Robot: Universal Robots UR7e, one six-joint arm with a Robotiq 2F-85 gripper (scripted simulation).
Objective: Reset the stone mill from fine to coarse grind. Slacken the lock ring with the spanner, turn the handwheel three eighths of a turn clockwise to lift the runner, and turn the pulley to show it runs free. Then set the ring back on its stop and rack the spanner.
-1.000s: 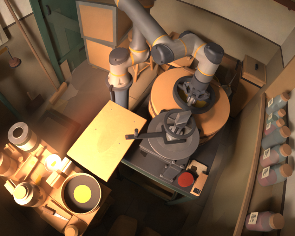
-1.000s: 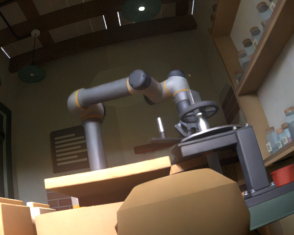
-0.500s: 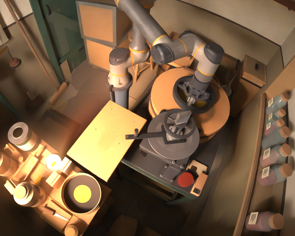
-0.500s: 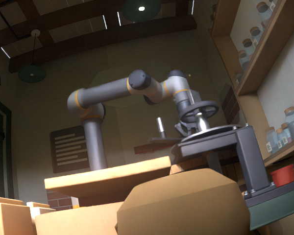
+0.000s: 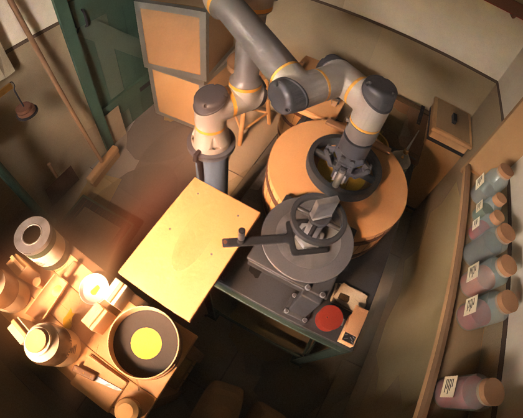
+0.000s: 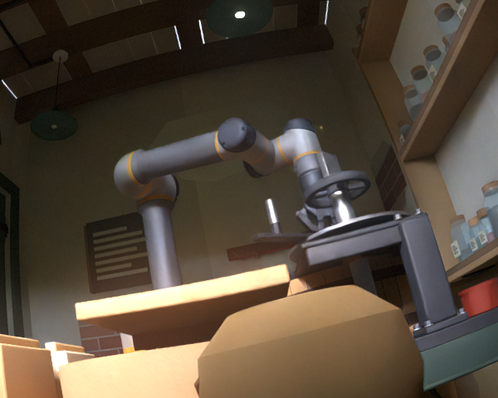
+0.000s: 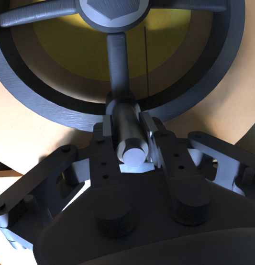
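The pulley (image 5: 344, 167) over the round wooden mill casing is partly hidden by my wrist; it is a dark spoked wheel with a steel crank pin (image 7: 129, 133) standing on its rim. My gripper (image 7: 128, 138) has its fingers closed on either side of that pin, as the wrist camera shows. Nearer the front, the smaller handwheel (image 5: 313, 219) sits over the grey lock ring plate (image 5: 308, 246). The spanner (image 5: 271, 240) lies across the ring with its handle and upright peg pointing left.
Behind the mill stand wooden crates (image 5: 178, 37) and the arm's pedestal (image 5: 212, 167). A yellow board (image 5: 189, 246) lies left of the mill frame. A red cap (image 5: 329, 318) sits at the frame's front. Jars line the right shelf (image 5: 487, 251).
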